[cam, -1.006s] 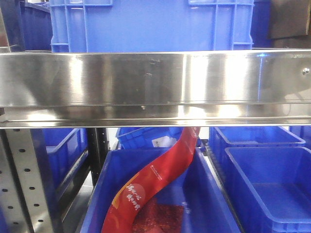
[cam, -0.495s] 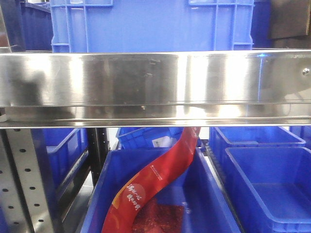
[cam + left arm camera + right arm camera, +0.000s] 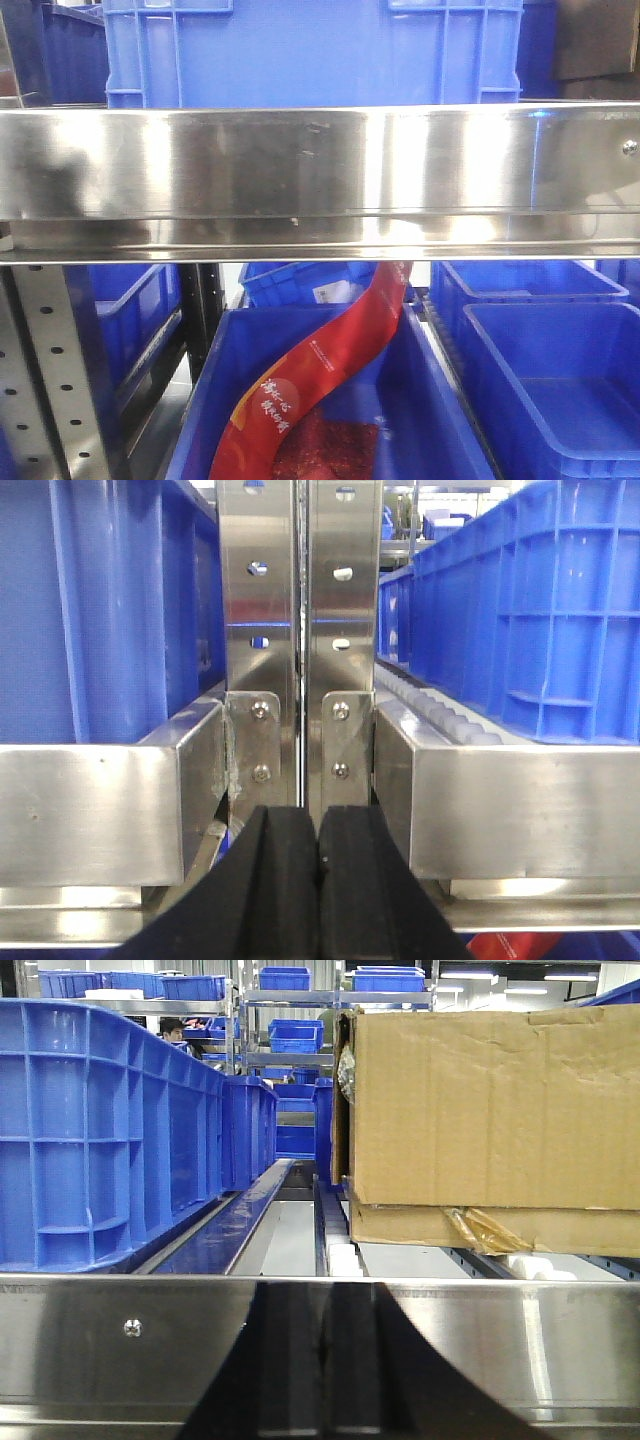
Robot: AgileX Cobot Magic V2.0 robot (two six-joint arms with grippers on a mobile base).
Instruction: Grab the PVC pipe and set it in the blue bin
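I see the left gripper (image 3: 318,880) with its black pads pressed together, empty, facing the rack upright (image 3: 300,630) — the right gripper's state I cannot tell; the PVC pipe shows nowhere.

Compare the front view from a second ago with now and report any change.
Nothing visibly changed. The steel shelf rail, the blue bins and the red bag in the lower bin sit as before. No arm, gripper or pipe shows in this view.
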